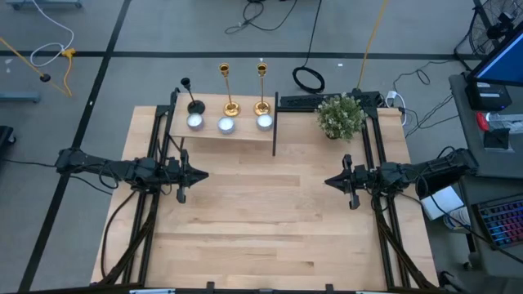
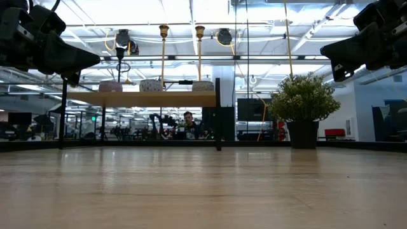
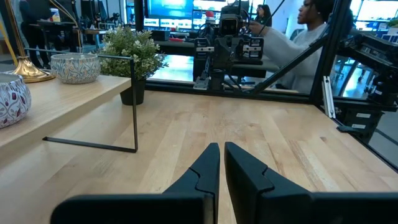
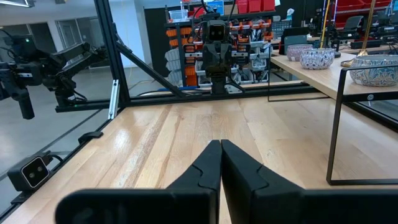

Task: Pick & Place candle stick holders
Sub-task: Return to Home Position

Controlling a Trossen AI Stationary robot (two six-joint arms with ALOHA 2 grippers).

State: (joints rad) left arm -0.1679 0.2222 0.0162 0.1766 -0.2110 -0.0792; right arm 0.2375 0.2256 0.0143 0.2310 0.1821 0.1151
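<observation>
Two gold candle stick holders [image 1: 227,90] [image 1: 261,88] and one black candle stick holder [image 1: 191,96] stand upright on their round bases on a raised wooden shelf [image 1: 221,135] at the table's far side. They also show in the low view [image 2: 163,54] [image 2: 199,52] [image 2: 120,60]. My left gripper [image 1: 204,175] hovers shut and empty at the table's left. My right gripper [image 1: 327,181] hovers shut and empty at the table's right. Both are well short of the shelf.
Three patterned bowls [image 1: 225,125] sit on the shelf in front of the candlesticks. A bushy green plant in a dark pot [image 1: 340,117] stands at the far right. The shelf's thin black metal legs [image 1: 274,131] reach down to the table. Bare wood lies between the grippers.
</observation>
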